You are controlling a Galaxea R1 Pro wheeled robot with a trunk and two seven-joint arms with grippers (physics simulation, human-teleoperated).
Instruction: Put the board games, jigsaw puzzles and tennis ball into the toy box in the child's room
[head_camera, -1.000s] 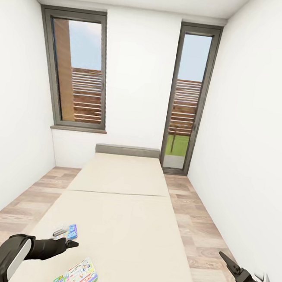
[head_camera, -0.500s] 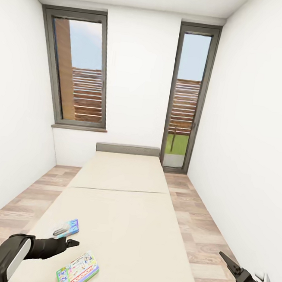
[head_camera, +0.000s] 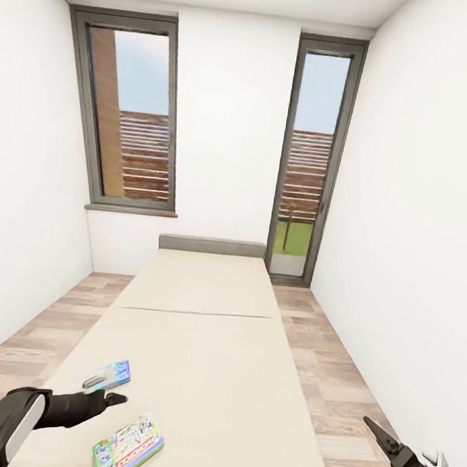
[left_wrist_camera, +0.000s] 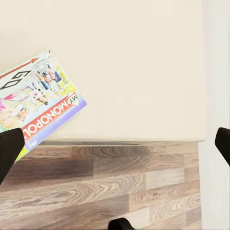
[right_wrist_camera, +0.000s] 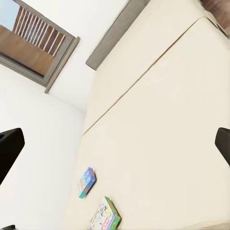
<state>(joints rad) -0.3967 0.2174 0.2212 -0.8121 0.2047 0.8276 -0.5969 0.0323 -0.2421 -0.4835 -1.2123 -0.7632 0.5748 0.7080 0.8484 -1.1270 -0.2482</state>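
**Bed end, child's room: two board games lying on mattress, both claws released**

Standing at the foot of a cream bed (head_camera: 197, 373), looking along it toward the far wall.

Nearest: left gripper (head_camera: 117, 398) hanging over the near left part of the mattress, fingers spread wide in the left wrist view, gripping nothing. Right gripper (head_camera: 375, 429) hanging off the bed's right side over the plank floor (head_camera: 331, 395), tips parted, likewise empty-handed.

Lying flat just beyond and beside the left gripper: green-edged board game (head_camera: 127, 447), close to the foot edge, slightly overhanging it in the left wrist view. Reading "MONOPOLY" in white on a red band, with "MY" beside it and a "GO" arrow panel at one corner (left_wrist_camera: 36, 108). Finer print not legible.

Lying a little farther up the left side, apart from the first: light blue board game (head_camera: 108, 376), smaller in view, lettering too small to read. Appearing as a blue and teal box in the right wrist view (right_wrist_camera: 86, 182), near the green-edged one (right_wrist_camera: 105, 215).

Crossing the mattress at mid-length: a seam (head_camera: 196, 314) dividing it into two sections. Closing the far end: grey headboard (head_camera: 212, 246).

Beyond: white walls, a grey-framed window (head_camera: 128, 111) at left above a sill, a tall glazed door (head_camera: 309, 159) at right, both showing slatted wooden fencing and sky outside, the door also some grass.
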